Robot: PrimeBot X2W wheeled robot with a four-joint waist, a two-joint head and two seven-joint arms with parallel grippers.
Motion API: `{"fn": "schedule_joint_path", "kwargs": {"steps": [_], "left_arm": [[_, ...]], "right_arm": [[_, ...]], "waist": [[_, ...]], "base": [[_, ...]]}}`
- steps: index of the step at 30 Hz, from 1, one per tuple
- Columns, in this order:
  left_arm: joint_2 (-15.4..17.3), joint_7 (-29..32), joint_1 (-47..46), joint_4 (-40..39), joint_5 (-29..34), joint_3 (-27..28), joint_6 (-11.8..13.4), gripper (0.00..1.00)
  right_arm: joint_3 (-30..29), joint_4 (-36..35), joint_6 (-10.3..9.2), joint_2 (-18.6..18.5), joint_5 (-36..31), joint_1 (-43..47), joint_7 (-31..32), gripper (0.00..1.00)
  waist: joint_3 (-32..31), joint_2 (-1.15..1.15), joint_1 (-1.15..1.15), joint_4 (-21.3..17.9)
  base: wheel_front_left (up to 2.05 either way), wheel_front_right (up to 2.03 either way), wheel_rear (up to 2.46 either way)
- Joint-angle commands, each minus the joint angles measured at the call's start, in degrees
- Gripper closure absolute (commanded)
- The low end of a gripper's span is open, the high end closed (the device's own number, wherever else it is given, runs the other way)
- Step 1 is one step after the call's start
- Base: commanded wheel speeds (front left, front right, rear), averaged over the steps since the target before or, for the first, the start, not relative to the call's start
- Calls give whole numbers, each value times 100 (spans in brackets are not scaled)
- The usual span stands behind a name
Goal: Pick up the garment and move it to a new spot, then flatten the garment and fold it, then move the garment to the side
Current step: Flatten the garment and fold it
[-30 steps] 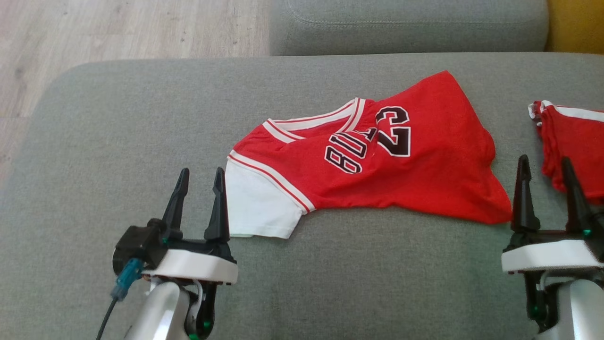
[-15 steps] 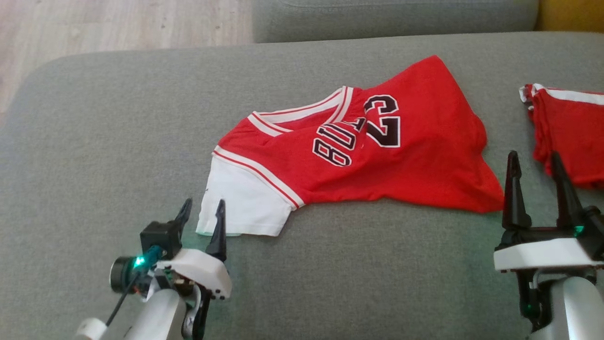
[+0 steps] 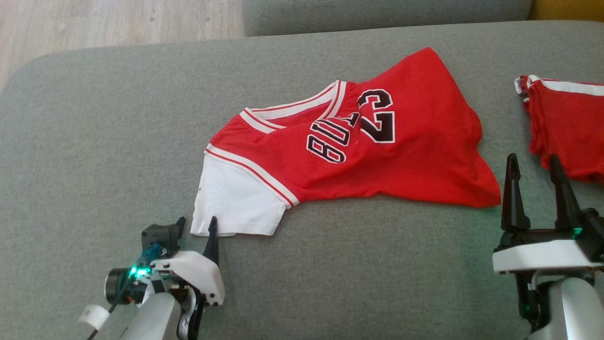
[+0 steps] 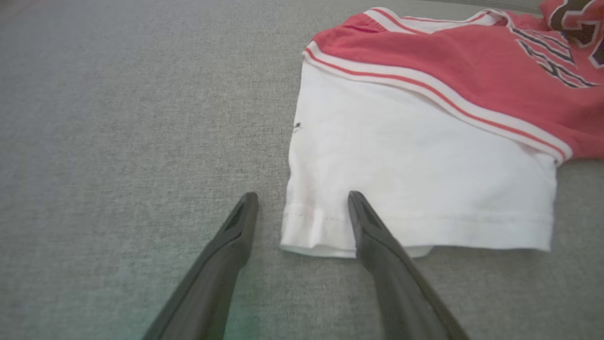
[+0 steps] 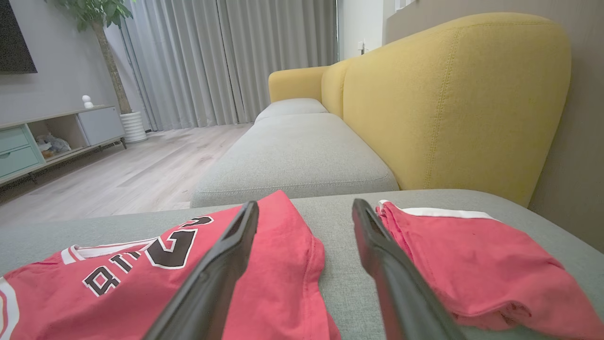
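My left end effector (image 3: 197, 220) gapes wide around the white sleeve corner (image 4: 306, 231) of the red jersey (image 3: 415, 160) lying rumpled on the grey sofa seat (image 3: 94, 141), my right end effector (image 3: 532, 157) wide and empty beside its hem

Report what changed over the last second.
The left gripper dropped and slid to the white sleeve of the jersey, its open fingers now straddling the hem corner; nothing is gripped. The camera shifted too. The jersey and the open right gripper stayed put.
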Motion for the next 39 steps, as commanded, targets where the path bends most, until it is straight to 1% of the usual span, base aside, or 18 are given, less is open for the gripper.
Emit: {"fn": "schedule_joint_path", "kwargs": {"steps": [1, 4, 7, 8, 9, 10, 12, 15, 17, 21, 22, 26, 33, 39], "left_arm": [[105, -34, -188, -89, -50, 222, 31, 0], [105, -13, -217, -35, -110, 247, 31, 0], [69, 214, -229, 98, -259, 256, -55, 0], [63, 317, -233, 149, -286, 224, -106, 41], [72, 375, -246, 175, -276, 180, -144, 77], [77, 397, -258, 181, -275, 150, -183, 100], [81, 397, -272, 179, -286, 115, -241, 100], [86, 199, -296, 47, -309, 121, -299, 100], [83, -101, -326, -133, -339, 175, -329, 100], [59, -816, -378, -576, -376, 228, -488, 100], [59, -816, -378, -576, -376, 228, -488, 100], [56, -1265, -405, -865, -370, 267, -545, 100], [58, -1468, -378, -1135, -309, 228, -594, 100], [57, -1498, -385, -1234, -307, 183, -614, 100]], "right_arm": [[138, -153, -4, -37, 10, -237, -68, 0], [147, -143, -4, -37, -1, -252, -72, 0], [152, -140, -4, -37, -27, -272, -67, 0], [145, -136, -4, -37, -35, -277, -57, 0], [132, -129, -4, -37, -26, -283, -44, 0], [118, -120, -4, -37, -16, -287, -31, 0], [82, -67, -4, -37, -18, -282, 32, 0], [37, 34, -4, -37, -44, -284, 133, 0], [-22, 134, -4, -37, -160, -286, 243, 0], [-285, 503, -4, -37, -201, -311, 607, 0], [-285, 503, -4, -37, -201, -311, 607, 0], [-272, 833, -4, -37, -143, -396, 818, 0], [-306, 1452, -4, -37, -184, -535, 1233, 0], [-459, 1818, -4, -37, -255, -663, 1294, 0]], "waist": [[2, 0, 0, 4], [16, 0, 0, 5], [38, 0, 0, -1], [44, 0, 0, -4], [50, 0, 0, -8], [57, 0, 0, -9], [57, 0, 0, -3], [53, 0, 0, 28], [39, 0, 0, 59], [14, 0, 0, 151], [14, 0, 0, 151], [13, 0, 0, 228], [30, 0, 0, 302], [100, 0, 0, 322]], "base": [[0, 0, 0], [0, 0, 0], [0, 0, 0], [0, 0, 0], [0, 0, 0], [0, 0, 0], [0, 0, 0], [0, 0, 0], [0, 0, 0], [0, 0, 0], [0, 0, 0], [0, 0, 0], [0, 0, 0], [0, 0, 0]]}}
